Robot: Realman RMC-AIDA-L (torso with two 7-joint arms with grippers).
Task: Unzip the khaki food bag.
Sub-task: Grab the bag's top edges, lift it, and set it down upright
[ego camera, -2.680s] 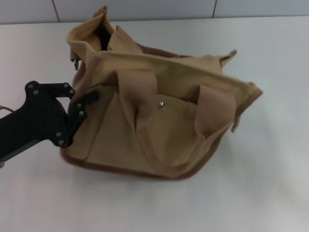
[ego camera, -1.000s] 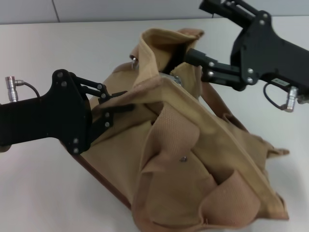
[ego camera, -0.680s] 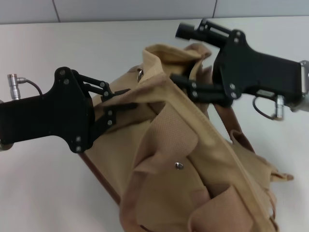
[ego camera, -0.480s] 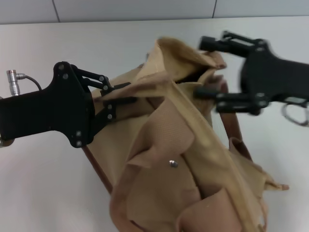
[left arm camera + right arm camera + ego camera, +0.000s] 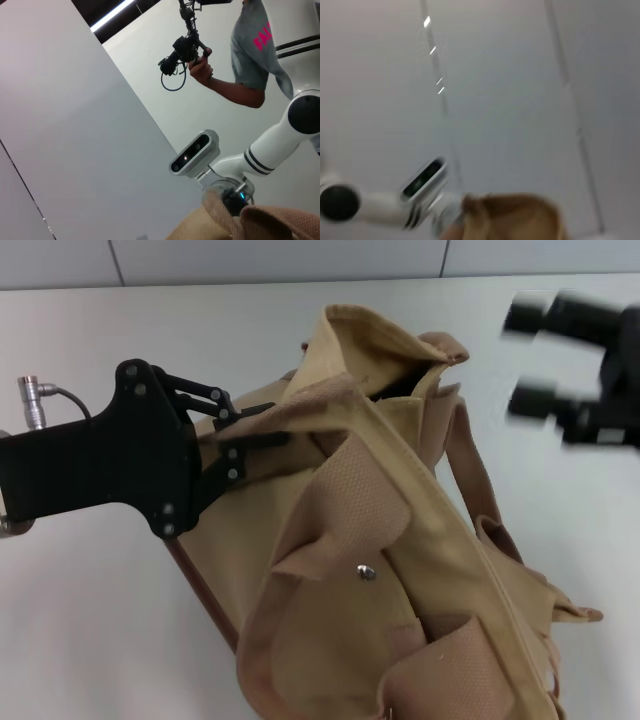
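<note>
At frame centre my left hand [image 5: 262, 426] stays clamped on the khaki food bag [image 5: 400, 570], while my right hand [image 5: 535, 360], fingers spread, has pulled away upper right, leaving its top gaping.

The head camera looked steeply down, close over the khaki food bag [image 5: 390, 540]; both wrist cameras faced upward, sharing its fabric edge.

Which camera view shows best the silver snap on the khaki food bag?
The head view: the silver snap sits plainly on the khaki food bag. Both wrist views show only an edge of tan fabric, no snap.
</note>
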